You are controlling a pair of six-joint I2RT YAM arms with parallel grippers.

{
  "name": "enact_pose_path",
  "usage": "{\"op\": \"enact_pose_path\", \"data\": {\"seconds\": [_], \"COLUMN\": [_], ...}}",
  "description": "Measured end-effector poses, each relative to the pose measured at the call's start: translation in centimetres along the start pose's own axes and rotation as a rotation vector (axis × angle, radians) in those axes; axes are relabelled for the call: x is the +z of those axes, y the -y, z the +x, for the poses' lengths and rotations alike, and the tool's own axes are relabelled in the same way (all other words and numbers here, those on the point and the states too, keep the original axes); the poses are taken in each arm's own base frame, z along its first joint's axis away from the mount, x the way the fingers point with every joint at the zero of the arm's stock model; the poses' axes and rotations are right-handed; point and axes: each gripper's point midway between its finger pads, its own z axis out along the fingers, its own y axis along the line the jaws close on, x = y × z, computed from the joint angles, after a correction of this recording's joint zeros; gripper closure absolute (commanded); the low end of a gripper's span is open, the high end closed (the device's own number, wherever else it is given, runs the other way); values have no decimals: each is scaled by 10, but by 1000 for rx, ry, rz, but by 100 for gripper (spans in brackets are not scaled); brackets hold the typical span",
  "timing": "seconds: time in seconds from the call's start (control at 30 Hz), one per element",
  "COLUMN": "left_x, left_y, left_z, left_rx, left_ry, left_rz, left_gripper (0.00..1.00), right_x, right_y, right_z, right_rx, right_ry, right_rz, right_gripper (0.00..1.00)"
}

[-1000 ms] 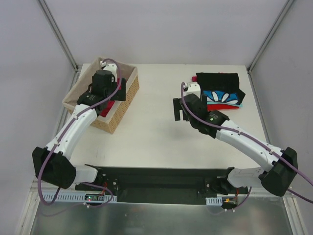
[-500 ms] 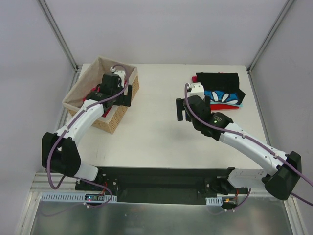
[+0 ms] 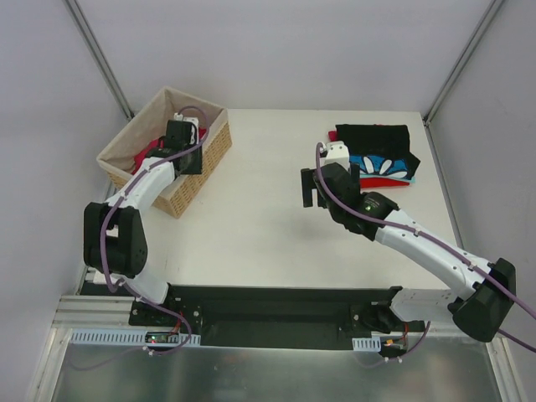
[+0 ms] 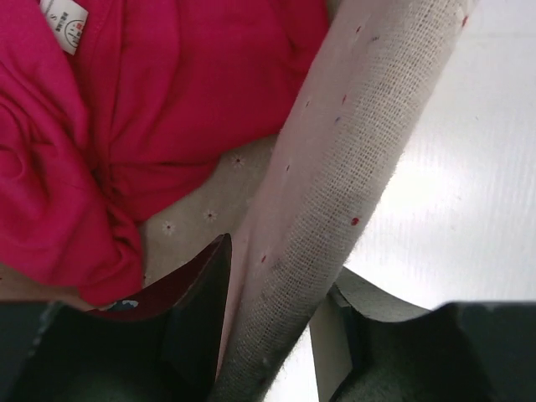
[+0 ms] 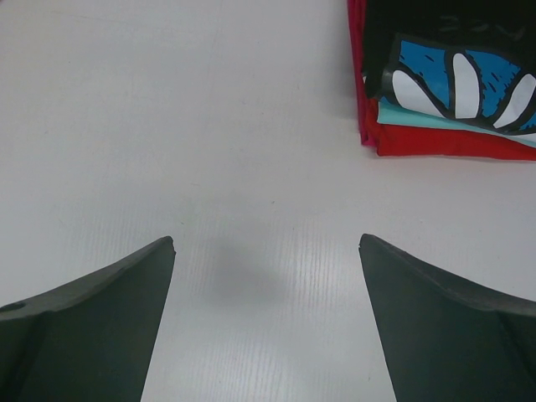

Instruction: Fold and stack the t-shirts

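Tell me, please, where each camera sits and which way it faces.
Top external: above and behind the arms, looking down on the table; both show.
Left wrist: down into the basket at the pink t-shirt; left pincer clamps the rim.
Right wrist: low over the table, facing the folded stack; open right pincer shows.
Shared: top external and right wrist see the folded stack.

Shirt in basket; stack seemingly right-rear.

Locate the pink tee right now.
The pink t-shirt lies bunched inside the wicker basket at the far left of the table in the top view, under the left gripper, whose fingers clamp the basket's rim.
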Motion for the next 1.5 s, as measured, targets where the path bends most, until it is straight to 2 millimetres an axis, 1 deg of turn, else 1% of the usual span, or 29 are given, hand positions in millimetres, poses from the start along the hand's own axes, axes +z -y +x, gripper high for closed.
{"op": "enact_pose_path", "data": {"seconds": [0.1,0.23,0.47,0.73,0.97,1.03,1.13,1.17,1.2,1.23,1.27,1.37,1.5], "left_x": [8,20,41,59,73,76,79,80,80,82,82,82,75], "left_y": [-16,-32,-55,-79,-114,-116,-117,-118,-118,-118,-118,-125,-135], "left_z": [-10,-25,-49,-70,-88,-94,-98,-99,-101,-102,-104,-107,-120], "left_rx": [-22,-43,-77,-166,-256,-268,-280,-283,-287,-291,-296,-312,-336], "left_ry": [3,8,17,12,28,39,40,39,39,38,39,40,75], "left_rz": [-28,-57,-112,-183,-232,-234,-242,-245,-248,-249,-250,-258,-238], "left_gripper": [100,100,100,100,100,100,100,90,52,11,1,1,1], "right_x": [1,4,5,15,16,17,18,18,19,19,19,19,25], "right_y": [-1,-4,-7,-11,-12,-12,-12,-12,-12,-12,-12,-10,-7], "right_z": [2,5,6,14,15,16,18,18,18,18,18,18,16], "right_rx": [0,-5,-6,-24,-27,-29,-33,-33,-34,-34,-34,-36,-47], "right_ry": [-6,-18,-26,-50,-54,-56,-61,-62,-63,-63,-62,-59,-65], "right_rz": [-2,-8,-18,-9,-7,-6,-4,-3,-3,-3,-1,10,44], "right_gripper": [3,3,3,3,3,3,3,3,3,4,3,3,3]}}
